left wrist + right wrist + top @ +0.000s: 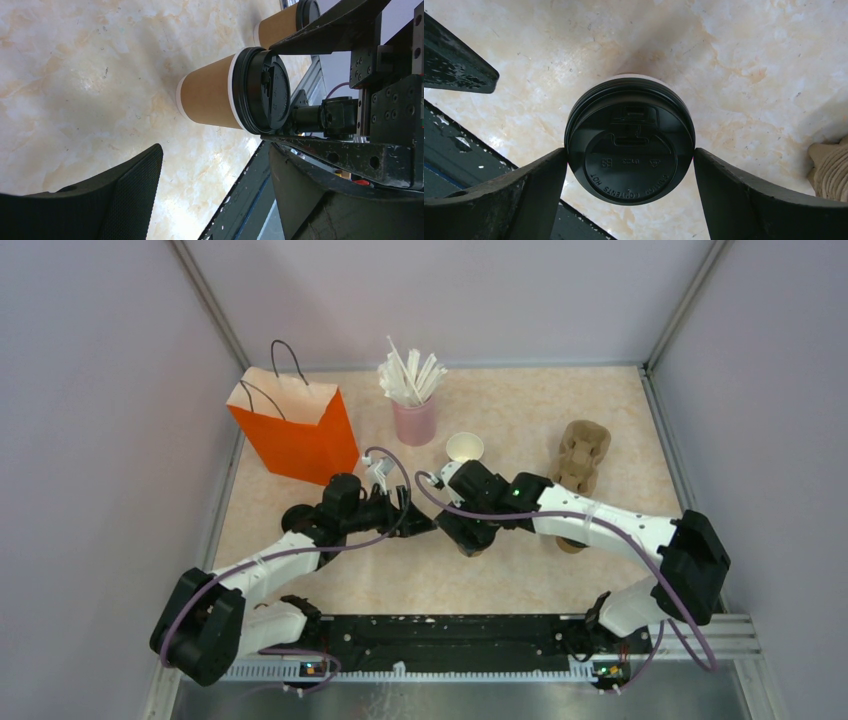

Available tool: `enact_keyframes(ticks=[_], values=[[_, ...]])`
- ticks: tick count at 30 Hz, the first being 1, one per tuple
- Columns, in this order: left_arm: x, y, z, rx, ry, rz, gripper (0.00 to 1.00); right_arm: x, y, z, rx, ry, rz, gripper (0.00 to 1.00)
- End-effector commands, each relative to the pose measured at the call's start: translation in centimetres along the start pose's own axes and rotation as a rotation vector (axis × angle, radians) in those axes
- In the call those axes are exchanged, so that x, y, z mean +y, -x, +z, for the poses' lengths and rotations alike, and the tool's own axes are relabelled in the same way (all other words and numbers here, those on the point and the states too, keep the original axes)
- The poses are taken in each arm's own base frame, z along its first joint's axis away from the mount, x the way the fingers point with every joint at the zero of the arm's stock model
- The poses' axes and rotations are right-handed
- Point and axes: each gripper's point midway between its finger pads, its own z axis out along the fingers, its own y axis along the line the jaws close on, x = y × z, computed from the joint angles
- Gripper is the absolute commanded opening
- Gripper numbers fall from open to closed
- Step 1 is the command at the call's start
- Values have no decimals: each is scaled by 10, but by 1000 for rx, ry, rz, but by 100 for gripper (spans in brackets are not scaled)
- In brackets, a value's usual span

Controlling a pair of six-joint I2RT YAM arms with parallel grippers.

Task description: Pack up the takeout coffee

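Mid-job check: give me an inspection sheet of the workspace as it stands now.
Surface: marbled table, no spill seen.
Job's things: lidded cup upright, straddled by right hand; second lidded cup beyond it; open cup, no lid.
Clutter: orange bag, pink straw cup, pulp carrier toward the back.
Hands: left hand open, empty; right hand open, contact with that cup unclear.
Cables: purple cable loops at both wrists, no snag seen.
Surroundings: grey walls, nothing else seen.

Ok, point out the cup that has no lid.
The open cup beside the pink straw cup: its white inside shows. The near cup and the far cup in the left wrist view both wear black lids.
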Motion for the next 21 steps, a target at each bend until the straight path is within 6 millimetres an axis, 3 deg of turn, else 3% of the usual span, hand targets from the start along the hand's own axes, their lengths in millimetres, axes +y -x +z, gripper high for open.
enact_keyframes(ticks=[1, 21], values=[[-6, 2, 2, -9, -36, 31, 82, 3, 5, 1, -29, 3, 0, 93], [-6, 2, 1, -9, -37, 43, 82, 0, 10, 4, -56, -12, -11, 98]])
